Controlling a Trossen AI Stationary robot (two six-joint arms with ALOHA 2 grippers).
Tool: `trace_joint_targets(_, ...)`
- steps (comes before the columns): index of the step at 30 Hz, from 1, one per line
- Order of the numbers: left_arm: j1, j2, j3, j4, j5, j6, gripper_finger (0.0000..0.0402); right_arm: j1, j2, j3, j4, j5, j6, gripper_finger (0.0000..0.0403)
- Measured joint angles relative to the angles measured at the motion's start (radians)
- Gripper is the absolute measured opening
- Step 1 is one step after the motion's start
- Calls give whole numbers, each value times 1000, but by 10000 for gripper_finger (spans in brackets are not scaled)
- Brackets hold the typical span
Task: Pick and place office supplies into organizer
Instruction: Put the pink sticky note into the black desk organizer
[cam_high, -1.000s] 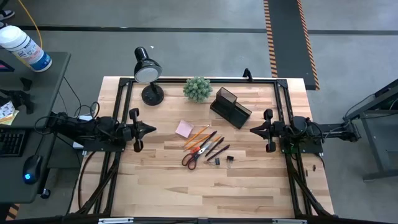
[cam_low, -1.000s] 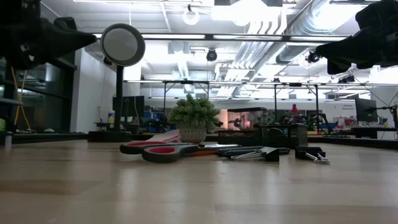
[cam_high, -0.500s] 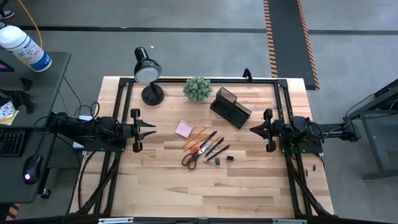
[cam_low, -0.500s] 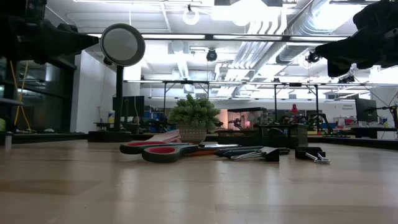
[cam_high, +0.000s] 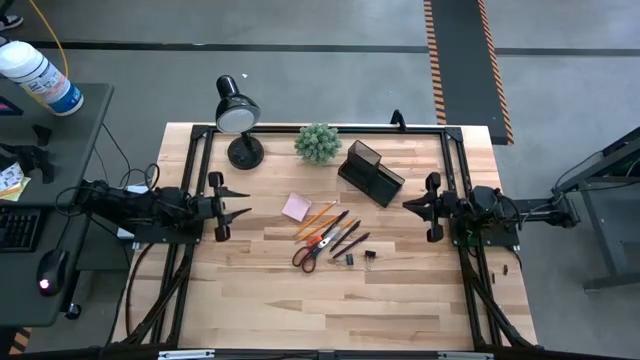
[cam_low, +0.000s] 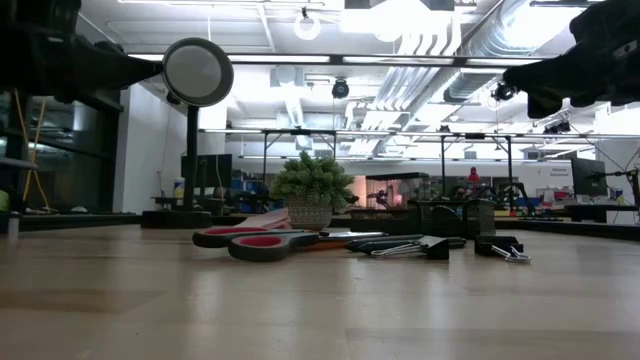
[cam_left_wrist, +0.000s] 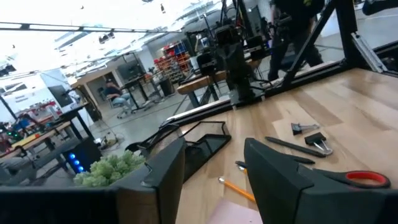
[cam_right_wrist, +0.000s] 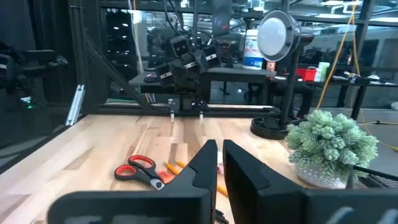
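Note:
The office supplies lie on the wooden table between the arms: a pink sticky-note pad (cam_high: 296, 207), orange pencils (cam_high: 320, 214), dark pens (cam_high: 346, 238), orange-handled scissors (cam_high: 309, 251) and small black clips (cam_high: 369, 254). Behind them, toward the far edge, stands the dark organizer (cam_high: 370, 173). My left gripper (cam_high: 243, 209) hovers level over the table's left side, open, nothing between its fingers (cam_left_wrist: 163, 177). My right gripper (cam_high: 407, 207) hovers level at the right side, shut and empty; its fingers (cam_right_wrist: 202, 167) point at the supplies.
A black desk lamp (cam_high: 237, 118) and a green plant ball (cam_high: 318, 143) stand at the far edge, left of the organizer. Black frame rails (cam_high: 190, 180) run along the table's sides. Bare wood (cam_high: 330, 310) lies toward the near edge.
My left gripper has opened: its fingertips, together a second ago, now stand apart. It has also rolled a little about its own axis, staying in place.

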Motion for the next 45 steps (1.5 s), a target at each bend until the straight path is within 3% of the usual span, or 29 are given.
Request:
trace_joint_targets(9, 0, 76, 120, -77, -74, 45, 156, 0, 0, 2, 42, 88, -8, 103)
trace_joint_targets(18, 0, 148, 129, -59, -177, 69, 156, 0, 7, 38, 75, 103, -9, 204)
trace_joint_targets(22, 0, 160, 134, -34, -210, 80, 156, 0, 62, 69, 75, 128, -15, 228)
trace_joint_targets(32, 0, 303, 266, -52, -220, 156, 156, 0, 428, 260, 67, 164, -36, 231)
trace_joint_targets(45, 0, 566, 424, -288, -226, 15, 156, -1, 961, 707, -250, 164, -87, 231)
